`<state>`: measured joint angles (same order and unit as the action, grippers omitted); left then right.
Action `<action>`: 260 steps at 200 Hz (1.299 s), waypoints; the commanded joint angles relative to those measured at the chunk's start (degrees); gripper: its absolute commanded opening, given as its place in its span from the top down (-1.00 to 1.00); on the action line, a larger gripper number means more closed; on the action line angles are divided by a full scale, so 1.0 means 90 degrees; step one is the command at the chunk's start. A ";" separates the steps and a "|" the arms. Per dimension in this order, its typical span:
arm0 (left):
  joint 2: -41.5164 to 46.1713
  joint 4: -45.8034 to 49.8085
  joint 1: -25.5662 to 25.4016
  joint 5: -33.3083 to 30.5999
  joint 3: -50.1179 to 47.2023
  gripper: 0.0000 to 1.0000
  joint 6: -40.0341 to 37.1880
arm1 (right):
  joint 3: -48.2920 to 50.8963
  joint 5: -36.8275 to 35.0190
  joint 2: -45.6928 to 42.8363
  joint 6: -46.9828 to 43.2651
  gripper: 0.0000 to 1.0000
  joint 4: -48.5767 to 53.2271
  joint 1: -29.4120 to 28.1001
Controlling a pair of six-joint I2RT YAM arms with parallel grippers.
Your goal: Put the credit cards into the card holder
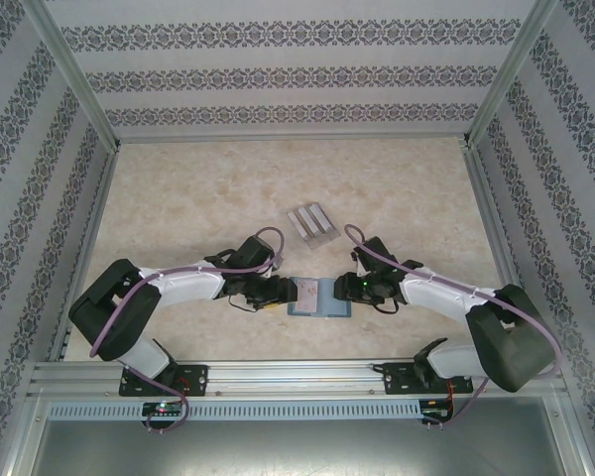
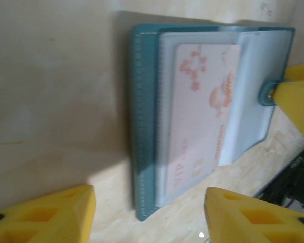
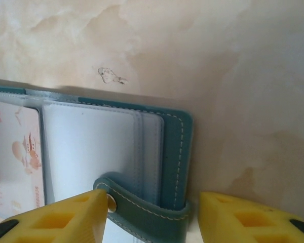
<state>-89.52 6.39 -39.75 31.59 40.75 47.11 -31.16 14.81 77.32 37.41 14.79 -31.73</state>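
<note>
The teal card holder [image 1: 329, 299] lies open on the table between my two grippers. A pale pink credit card [image 2: 202, 116] with blossom print sits in a clear sleeve on its left half [image 2: 144, 126]. My left gripper [image 2: 149, 212] is open, and its yellow fingers stand on either side of the holder's near corner without touching it. My right gripper [image 3: 152, 217] is open and straddles the holder's right edge [image 3: 178, 147] and the folded snap tab [image 3: 142, 202]. One fingertip [image 3: 66, 215] rests against the snap. A clear, slotted card rack stands farther back.
The beige marbled tabletop [image 1: 198, 188] is walled by patterned panels at the back and sides. A metal rail [image 1: 297, 375] runs along the near edge by the arm bases. A small chip marks the surface [image 3: 111, 77] beyond the holder.
</note>
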 commanded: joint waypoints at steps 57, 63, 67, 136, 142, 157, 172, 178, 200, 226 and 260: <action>0.0424 0.0234 -0.0027 -0.0378 0.0044 0.08 -0.0156 | -0.0717 -0.0607 0.0665 -0.0035 -0.19 0.0236 -0.1099; 0.0463 0.0280 -0.0027 -0.0424 0.0032 0.07 -0.0147 | -0.0842 -0.0908 0.0667 -0.0072 -0.20 0.0520 -0.1207; 0.0487 0.0293 -0.0027 -0.0458 0.0005 0.05 -0.0137 | -0.0929 -0.1110 0.0668 -0.0083 -0.20 0.0701 -0.1288; 0.0745 0.0531 0.0061 -0.0857 -0.0174 -0.07 -0.0105 | -0.1936 -0.2554 0.1698 -0.0006 -0.13 0.1812 -0.2241; 0.0788 0.0637 0.0068 -0.0923 -0.0180 -0.07 -0.0117 | -0.1938 -0.2522 0.1702 0.0044 -0.10 0.1757 -0.2261; 0.0973 0.0933 0.0088 -0.1113 -0.0220 -0.28 -0.0104 | -0.1866 -0.2444 0.1584 0.0154 -0.04 0.1550 -0.2322; 0.1210 0.0802 0.0263 -0.0954 -0.0535 -0.53 0.0110 | -0.1618 -0.2174 0.1278 0.0145 0.05 0.1008 -0.2334; 0.1328 0.0672 0.0343 -0.0867 -0.0693 -0.56 0.0181 | -0.1447 -0.1996 0.1120 0.0148 0.09 0.0697 -0.2320; 0.1694 0.0837 0.0456 -0.1079 -0.0971 -0.63 0.0207 | -0.0974 -0.1430 0.0663 0.0291 0.18 -0.0072 -0.2158; 0.1620 0.0651 0.0469 -0.0994 -0.1125 -0.65 0.0083 | -0.0523 -0.0724 0.0533 0.0437 0.21 -0.0921 -0.1881; 0.1173 0.0024 0.0552 -0.0620 -0.1206 -0.47 0.0437 | -0.0220 0.0239 0.0774 0.0814 0.27 -0.1973 -0.1654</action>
<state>-76.47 11.81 -35.57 23.31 31.42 48.29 -34.63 8.78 82.94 41.63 7.01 -47.33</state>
